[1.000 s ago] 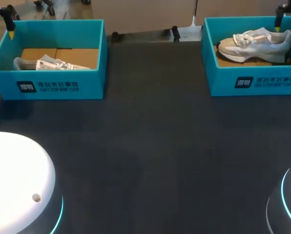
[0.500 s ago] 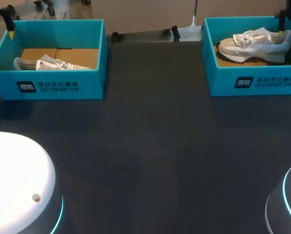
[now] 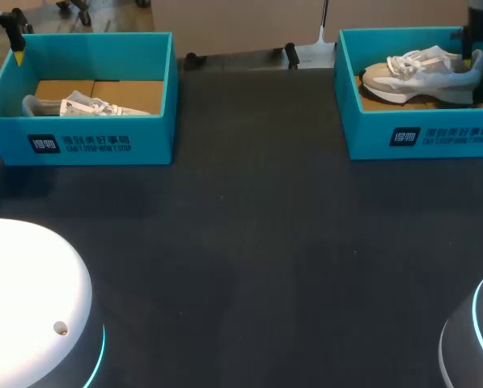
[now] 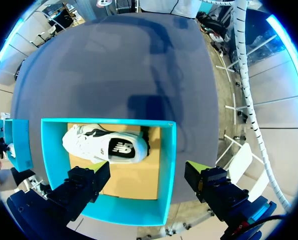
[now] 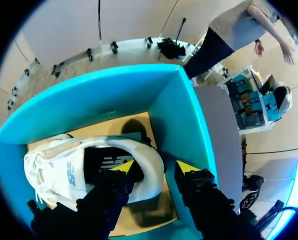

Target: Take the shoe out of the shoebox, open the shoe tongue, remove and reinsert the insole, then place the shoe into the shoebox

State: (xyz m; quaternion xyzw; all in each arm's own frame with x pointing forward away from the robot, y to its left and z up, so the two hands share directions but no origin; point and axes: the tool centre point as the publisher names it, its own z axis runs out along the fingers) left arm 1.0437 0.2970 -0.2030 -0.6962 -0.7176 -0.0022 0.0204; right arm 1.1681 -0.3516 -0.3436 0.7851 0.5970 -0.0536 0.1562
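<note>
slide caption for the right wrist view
Right hand at the heel of a white mesh sneaker inside a teal cardboard shoebox.

One dark table [image 3: 257,242] carries two of nearly everything. There are two teal boxes, the left box [image 3: 87,141] under the left claw [image 4: 148,167] and the right box [image 3: 419,133] under the right claw [image 5: 153,166]. There are two pale shoes, one to a box: the left shoe [image 4: 106,146] just ahead of the left claw, the right shoe [image 5: 64,170] directly beneath the right claw. The two claws have two fingers each, making four yellow tips in all. Two domed bases, a white base [image 3: 31,299] and a grey base [image 3: 477,339], each wear one blue light ring.
</note>
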